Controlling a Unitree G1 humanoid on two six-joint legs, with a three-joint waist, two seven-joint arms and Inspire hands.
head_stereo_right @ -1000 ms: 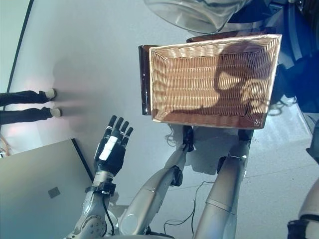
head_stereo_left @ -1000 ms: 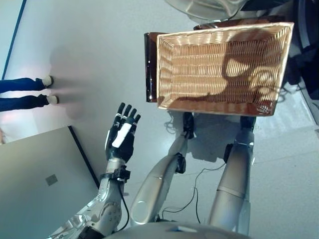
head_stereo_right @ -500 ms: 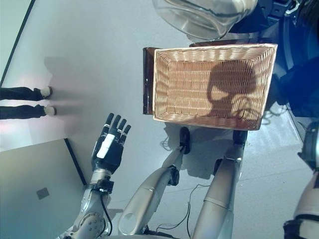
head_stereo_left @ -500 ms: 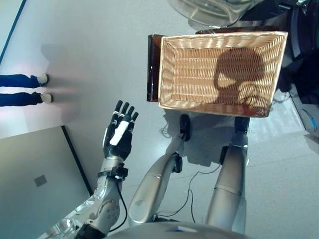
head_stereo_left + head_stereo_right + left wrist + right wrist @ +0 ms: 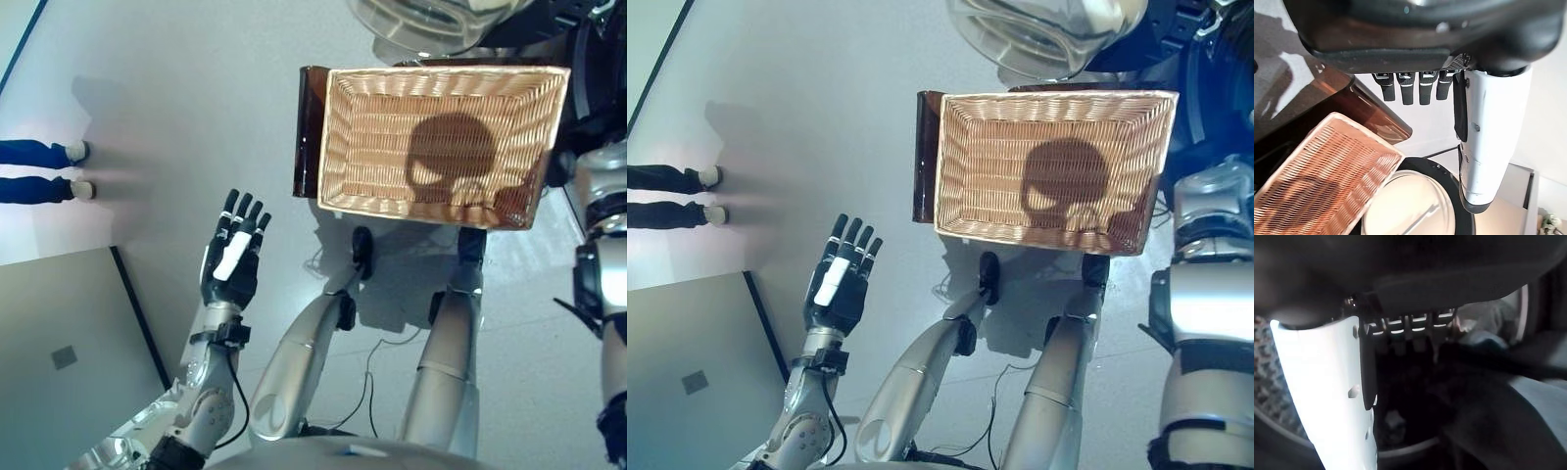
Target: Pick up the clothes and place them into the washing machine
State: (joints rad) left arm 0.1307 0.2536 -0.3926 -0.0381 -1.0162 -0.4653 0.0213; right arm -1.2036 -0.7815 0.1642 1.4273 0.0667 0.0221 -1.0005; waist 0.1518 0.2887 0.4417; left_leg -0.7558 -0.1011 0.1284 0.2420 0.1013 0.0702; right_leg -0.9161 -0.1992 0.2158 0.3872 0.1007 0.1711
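Observation:
The shallow wicker basket (image 5: 441, 137) rests on the low dark brown box (image 5: 312, 132) and holds no clothes. The washing machine's glass door (image 5: 431, 15) stands just beyond it. My left hand (image 5: 233, 262) is open and empty, held over the floor well left of the basket. My right arm (image 5: 1205, 323) reaches up along the right edge toward the machine. In the right wrist view my right hand (image 5: 1327, 391) has straight fingers (image 5: 1410, 333) inside the dark drum, above dark clothes. Pale and blue cloth (image 5: 1484, 328) lies beside it.
A person's legs in blue trousers and white shoes (image 5: 39, 166) stand at the far left. A flat grey panel (image 5: 69, 352) lies on the floor at the lower left. The left wrist view shows the basket (image 5: 1327, 171) and the machine's door (image 5: 1410, 205).
The camera has shifted a little. My right arm has come into view along the right edge. My left hand stays open in about the same place.

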